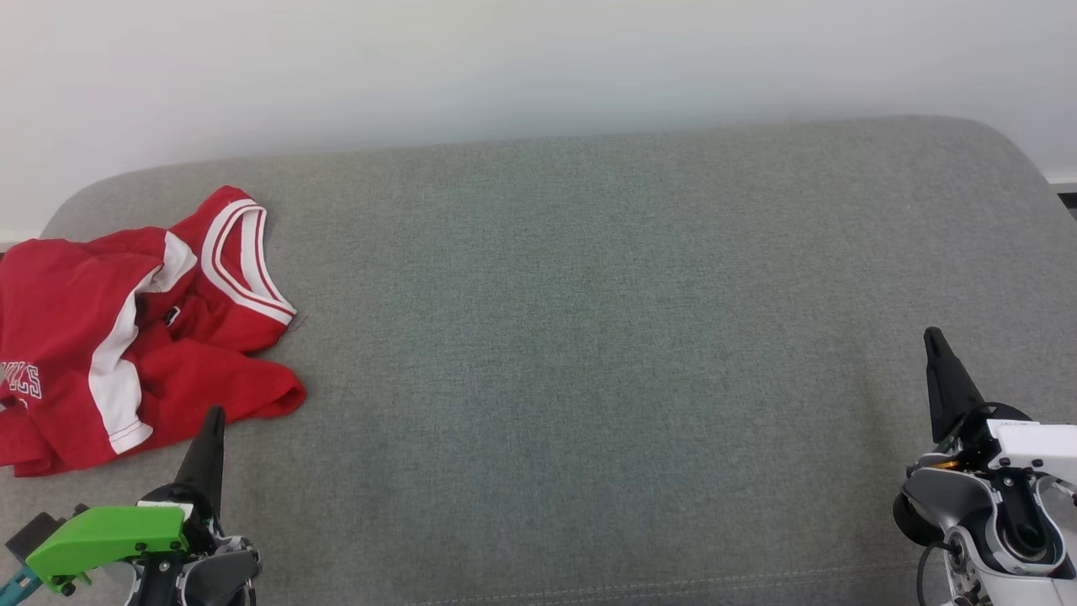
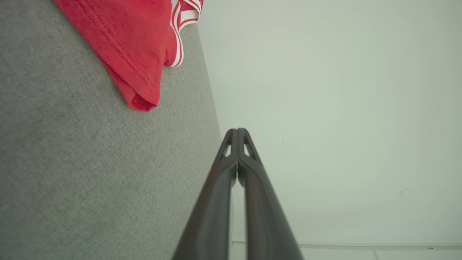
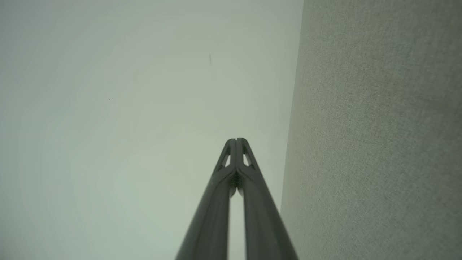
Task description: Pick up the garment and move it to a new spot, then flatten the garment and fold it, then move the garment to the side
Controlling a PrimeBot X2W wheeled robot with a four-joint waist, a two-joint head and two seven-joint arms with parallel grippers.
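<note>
The garment [image 1: 126,337] is a red shirt with white stripes and a white-trimmed collar, crumpled at the far left of a grey cushioned surface [image 1: 589,337]. My left gripper [image 1: 216,412] is shut with nothing in it, its tip just below the garment's lower right corner. In the left wrist view the shut left gripper [image 2: 237,130] points past the surface's far edge, with a corner of the garment [image 2: 133,47] at the upper left. My right gripper [image 1: 932,334] is shut and empty at the lower right, far from the garment. The right wrist view shows the right gripper [image 3: 236,140] closed tip to tip.
A pale wall [image 1: 538,59] rises behind the grey surface. The surface has rounded back corners and a stitched seam along its front edge [image 1: 673,585]. A strip of floor and skirting shows at the far right [image 1: 1062,189].
</note>
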